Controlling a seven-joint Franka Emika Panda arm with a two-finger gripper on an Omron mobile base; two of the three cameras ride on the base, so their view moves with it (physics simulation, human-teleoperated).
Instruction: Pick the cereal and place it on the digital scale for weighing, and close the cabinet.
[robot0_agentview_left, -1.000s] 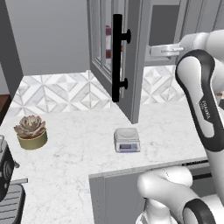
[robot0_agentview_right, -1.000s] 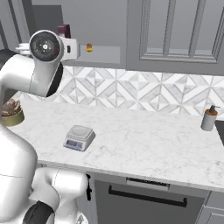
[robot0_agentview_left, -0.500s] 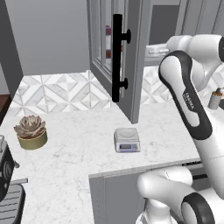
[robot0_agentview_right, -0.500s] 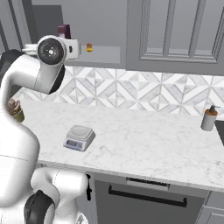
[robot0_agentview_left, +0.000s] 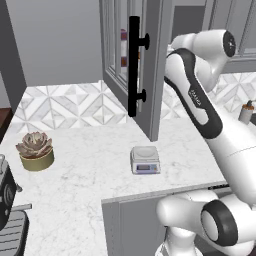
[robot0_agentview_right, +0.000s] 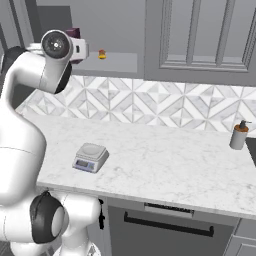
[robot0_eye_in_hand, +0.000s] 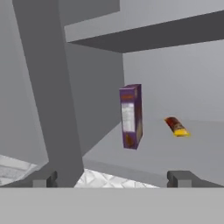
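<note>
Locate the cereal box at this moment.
In the hand view, the cereal stands upright on the open cabinet's shelf, left of a small red-and-yellow packet and ahead of the open tool.

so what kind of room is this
A rendered home kitchen, by the look of it: a marble counter with a patterned tile backsplash, an open wall cabinet with a cereal box on its shelf, and a digital scale on the counter.
</note>
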